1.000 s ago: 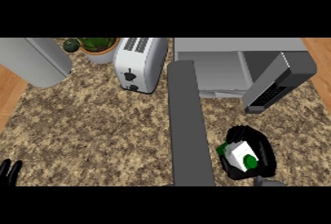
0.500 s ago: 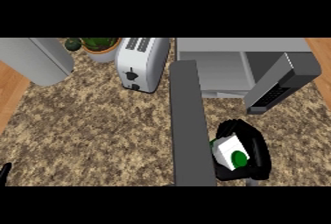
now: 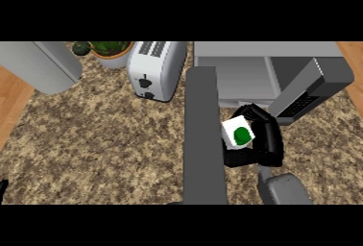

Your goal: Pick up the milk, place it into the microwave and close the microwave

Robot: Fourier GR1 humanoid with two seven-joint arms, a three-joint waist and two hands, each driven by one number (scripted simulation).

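We looked steeply down on a speckled granite counter (image 3: 99, 153). Our right hand (image 3: 264, 140), at about four o'clock from the centre, had its black fingers curled round the milk (image 3: 238, 132), a white carton with a green spot. The carton sat just in front of the open microwave (image 3: 248, 79) at one o'clock, its door (image 3: 312, 91) swung out toward us on the left. A white toaster (image 3: 156, 69) stood at eleven o'clock, a potted plant (image 3: 106, 50) beside it. Only a sliver of our left hand (image 3: 3, 188) showed at eight o'clock; we could not tell its state.
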